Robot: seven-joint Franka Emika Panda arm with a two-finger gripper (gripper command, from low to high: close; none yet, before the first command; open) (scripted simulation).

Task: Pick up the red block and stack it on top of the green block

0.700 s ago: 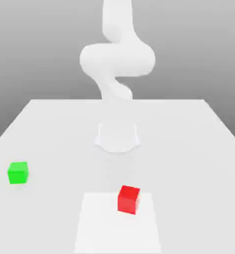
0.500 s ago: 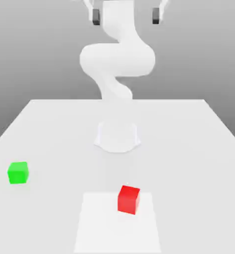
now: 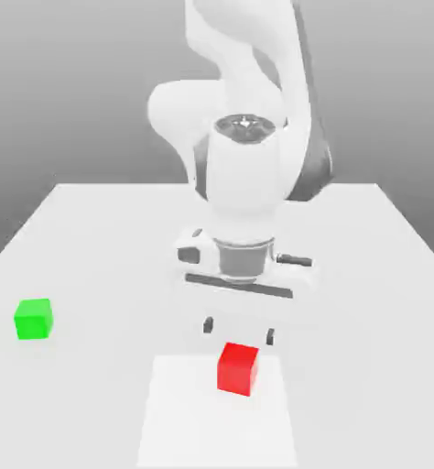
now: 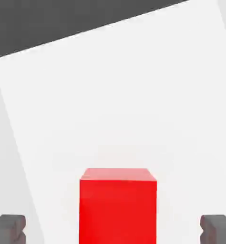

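Below our wide-open gripper [image 3: 240, 331], the red block [image 3: 237, 369] sat squared to the fingers, pale sheet [image 3: 193, 421] around it, no longer axis apparent.

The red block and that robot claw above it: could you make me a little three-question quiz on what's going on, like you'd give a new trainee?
1. True or false: the gripper is open.
2. Multiple choice: what does the red block rest on?
a) the green block
b) the white square patch on the table
c) the robot's base
3. Fill in the blank: in the exterior view, the green block lies toward that view's ____ side, away from the red block.

Key: 1. true; 2. b; 3. left
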